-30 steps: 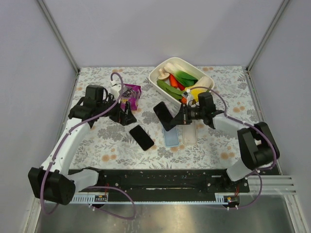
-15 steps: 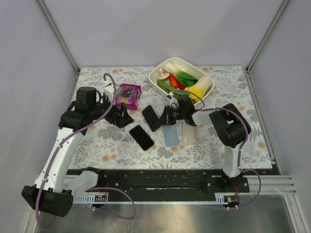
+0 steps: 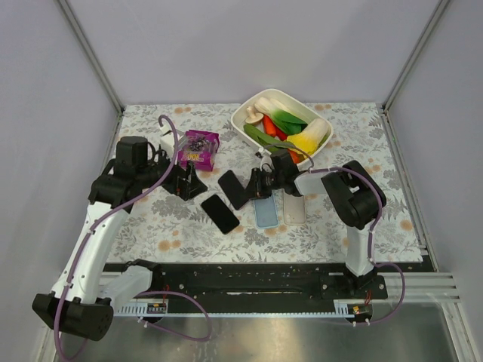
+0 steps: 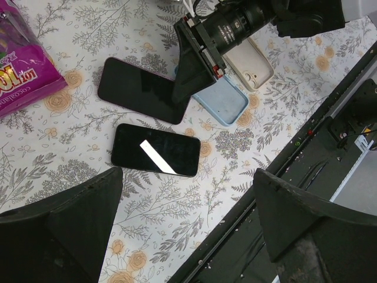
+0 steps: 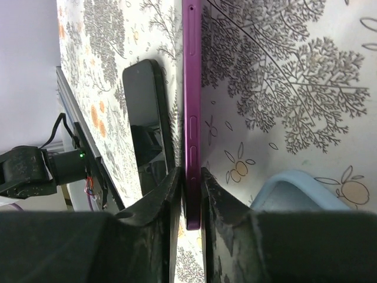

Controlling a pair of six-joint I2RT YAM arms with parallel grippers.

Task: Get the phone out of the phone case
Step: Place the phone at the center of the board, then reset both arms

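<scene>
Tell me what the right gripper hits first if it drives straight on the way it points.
The purple phone: its edge sits between the jaws of the right gripper, running straight ahead. Pushing on would likely just drive it deeper in.

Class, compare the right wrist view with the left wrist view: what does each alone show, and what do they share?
Right wrist only: side buttons on the purple phone, seen edge-on between the fingers of the right gripper. Left wrist only: the snack packet and the beige case. Both: purple phone, right gripper, black phone, light blue case.
</scene>
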